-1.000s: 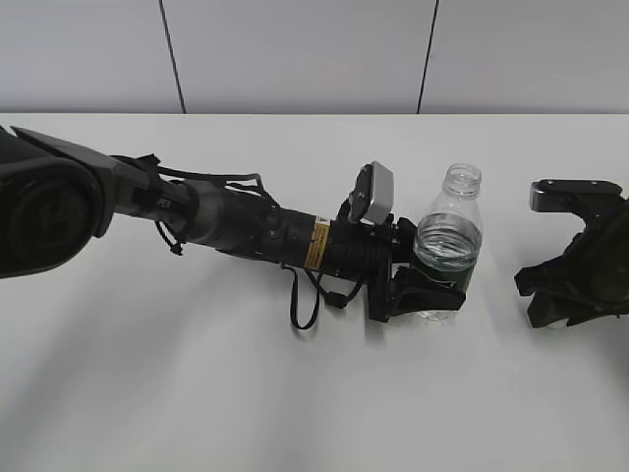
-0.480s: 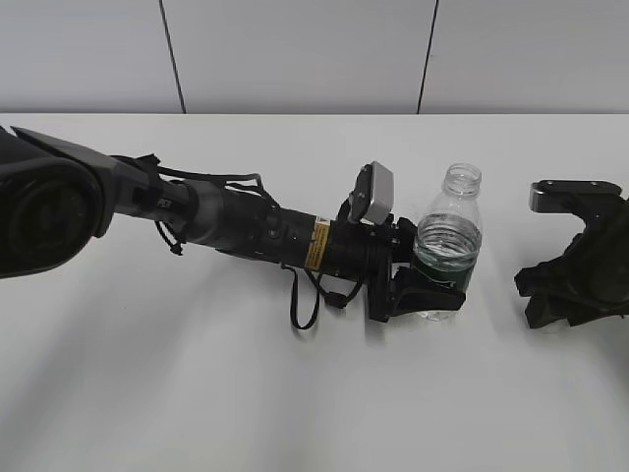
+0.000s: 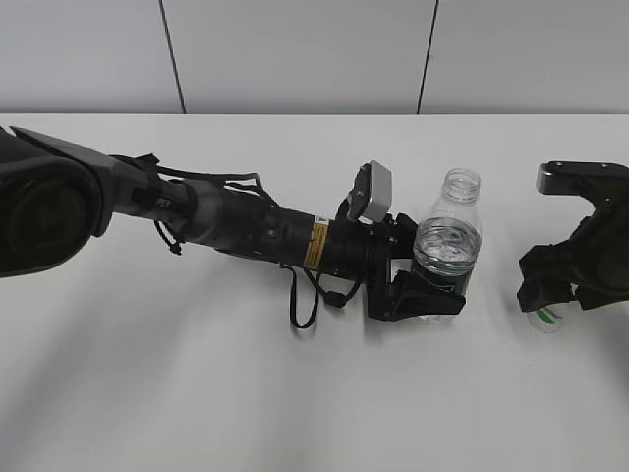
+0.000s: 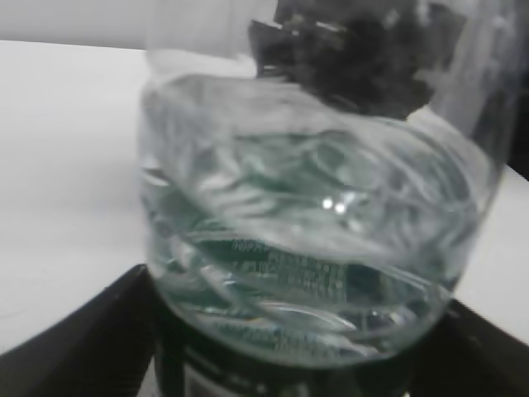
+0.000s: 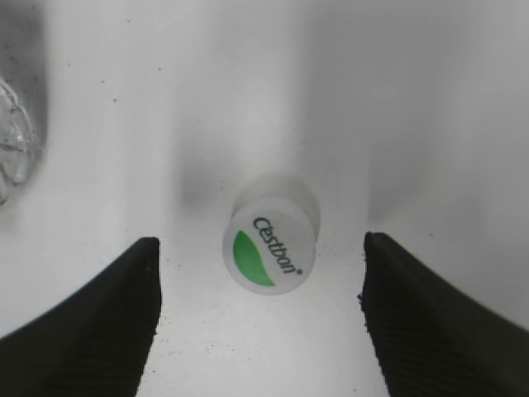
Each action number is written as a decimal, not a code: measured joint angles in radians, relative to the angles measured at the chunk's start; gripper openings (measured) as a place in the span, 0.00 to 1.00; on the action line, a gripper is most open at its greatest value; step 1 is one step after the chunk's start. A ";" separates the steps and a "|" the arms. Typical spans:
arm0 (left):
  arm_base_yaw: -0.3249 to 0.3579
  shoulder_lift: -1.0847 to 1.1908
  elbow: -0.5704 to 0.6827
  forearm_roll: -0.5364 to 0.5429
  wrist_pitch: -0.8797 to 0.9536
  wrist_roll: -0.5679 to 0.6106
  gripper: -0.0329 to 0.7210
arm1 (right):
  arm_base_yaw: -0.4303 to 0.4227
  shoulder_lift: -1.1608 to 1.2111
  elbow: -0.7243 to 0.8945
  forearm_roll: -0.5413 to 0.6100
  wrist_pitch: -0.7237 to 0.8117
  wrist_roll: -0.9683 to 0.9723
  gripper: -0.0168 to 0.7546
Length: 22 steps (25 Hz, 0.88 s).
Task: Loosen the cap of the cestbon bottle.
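Note:
The cestbon bottle (image 3: 449, 241) stands upright on the white table, its mouth open with no cap on it. It is clear and ribbed, with a dark green label band low down, and it fills the left wrist view (image 4: 314, 248). My left gripper (image 3: 428, 290) is open around the bottle's lower body, with its dark fingers (image 4: 74, 347) showing on both sides. The white cap (image 5: 269, 246) with the green leaf mark lies on the table, right of the bottle (image 3: 545, 317). My right gripper (image 5: 258, 248) is open and hovers above the cap, with a finger (image 5: 99, 306) on each side and clear of it.
The white table (image 3: 197, 393) runs back to a pale panelled wall (image 3: 295, 49). My left arm (image 3: 246, 231), with loose cables, lies across the table's left half. The bottle's edge shows at the far left of the right wrist view (image 5: 12, 141).
My right gripper has risen a little, so the cap now shows on the table beneath it. The left gripper has opened wider around the bottle, which has shifted slightly.

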State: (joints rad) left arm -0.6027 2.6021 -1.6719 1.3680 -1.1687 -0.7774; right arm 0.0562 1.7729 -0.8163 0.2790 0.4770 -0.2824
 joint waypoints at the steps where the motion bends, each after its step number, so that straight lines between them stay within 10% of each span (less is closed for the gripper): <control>1: 0.002 0.000 0.000 0.000 0.000 -0.008 0.93 | 0.000 -0.011 0.000 0.000 0.002 0.000 0.76; 16: 0.107 -0.056 0.000 0.294 -0.002 -0.159 0.93 | 0.000 -0.047 0.001 0.007 0.018 0.001 0.77; 22: 0.152 -0.133 0.000 0.378 0.000 -0.226 0.70 | 0.000 -0.047 0.001 0.007 0.030 0.002 0.77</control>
State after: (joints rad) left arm -0.4502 2.4691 -1.6719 1.7457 -1.1686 -1.0033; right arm 0.0562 1.7260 -0.8155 0.2858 0.5070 -0.2802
